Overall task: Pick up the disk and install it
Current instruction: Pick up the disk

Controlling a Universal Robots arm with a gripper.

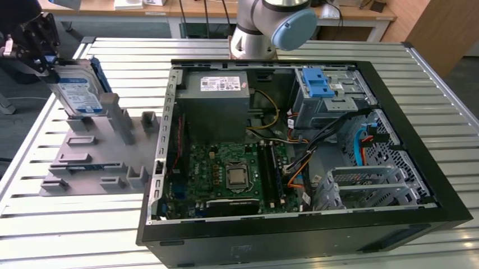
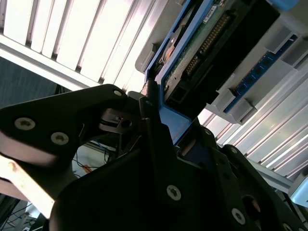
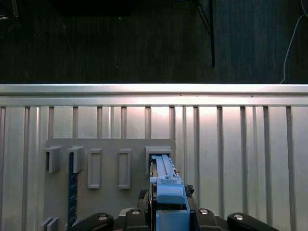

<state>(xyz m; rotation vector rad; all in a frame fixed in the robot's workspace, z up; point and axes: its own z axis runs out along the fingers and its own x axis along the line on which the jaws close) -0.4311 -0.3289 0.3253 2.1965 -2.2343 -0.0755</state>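
The disk (image 1: 77, 89), silver with a blue-and-white label and blue side rails, stands on edge at the far end of the grey slotted holder (image 1: 90, 162), at the exterior view's left. My gripper (image 1: 45, 60) comes down on its upper end and is shut on it. In the second wrist view the black fingers (image 2: 149, 120) clamp the blue rail of the disk (image 2: 202, 43), whose circuit board side shows. In the first wrist view the disk's blue rail (image 3: 166, 185) runs out from my gripper (image 3: 168, 214) toward a slot of the holder (image 3: 110, 202).
The open computer case (image 1: 419, 140) lies on the slatted metal table (image 1: 90, 224), to the right of the holder in the exterior view. Inside are a drive bay with a blue latch (image 1: 322, 84), a grey power supply (image 1: 217, 95), a motherboard (image 1: 224, 174) and loose cables. The arm's base (image 1: 262, 28) stands behind the case.
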